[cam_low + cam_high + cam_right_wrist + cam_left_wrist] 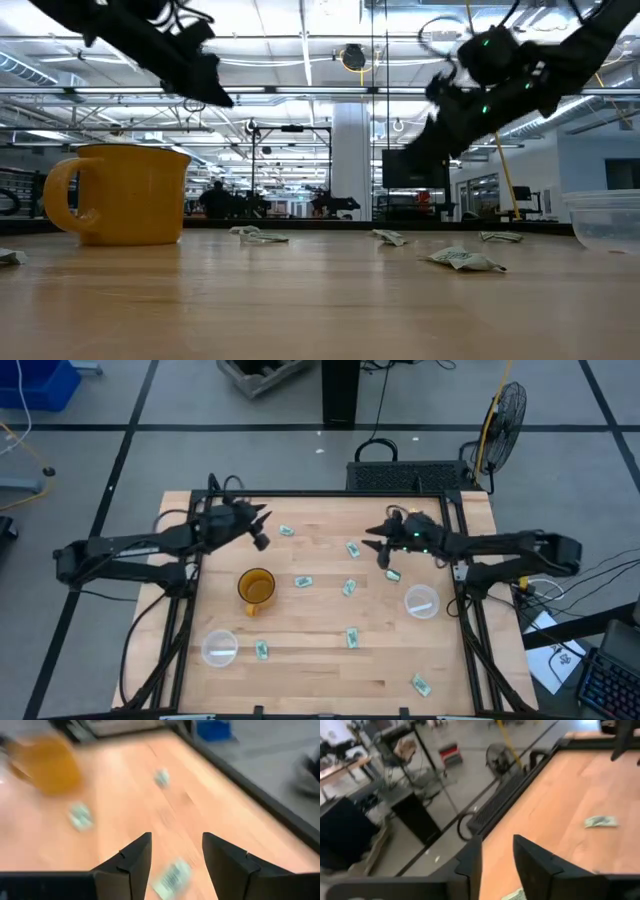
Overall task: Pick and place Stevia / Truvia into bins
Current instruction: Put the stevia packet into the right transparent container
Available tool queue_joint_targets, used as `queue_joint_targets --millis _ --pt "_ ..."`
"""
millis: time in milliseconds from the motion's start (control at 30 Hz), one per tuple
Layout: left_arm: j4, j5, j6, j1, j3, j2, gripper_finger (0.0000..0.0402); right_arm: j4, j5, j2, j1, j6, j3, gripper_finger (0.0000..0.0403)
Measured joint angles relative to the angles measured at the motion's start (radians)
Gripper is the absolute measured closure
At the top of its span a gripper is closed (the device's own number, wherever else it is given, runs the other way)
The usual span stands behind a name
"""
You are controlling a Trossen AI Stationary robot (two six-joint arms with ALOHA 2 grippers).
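Several pale green and white sachets lie flat on the wooden table (320, 660), among them one (287, 531) near my left gripper, one (353, 548) and one (392, 574) near my right gripper. Two clear cups stand at the near left (219, 648) and at the right (421, 601). My left gripper (260, 535) is open and empty above the far left of the table. My right gripper (383, 555) is open and empty above the far right; in its wrist view a sachet (172, 877) lies below its fingers (175, 855). The left wrist view (497, 865) shows a sachet (600, 821) farther off.
An amber cup (256, 588) with a handle stands left of the table's middle, also large in the low view (125, 195). A black frame (455, 560) runs along the table's edges. A fan (505, 410) stands on the floor beyond the far right corner.
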Motion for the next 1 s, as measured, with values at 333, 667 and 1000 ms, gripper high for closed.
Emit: queue_joint_targets --millis 333,667,1000 --pt "0.08 0.003 -0.021 0.073 0.019 0.11 0.022 0.194 0.049 0.313 -0.005 0.13 0.002 0.0238" --pt "0.143 0.057 -0.021 0.089 0.019 0.1 0.022 0.123 0.05 0.508 0.021 0.18 0.154 0.0238" --pt "0.119 0.105 -0.033 0.089 0.019 0.1 0.022 0.001 0.131 0.543 0.048 0.144 0.214 0.0241"
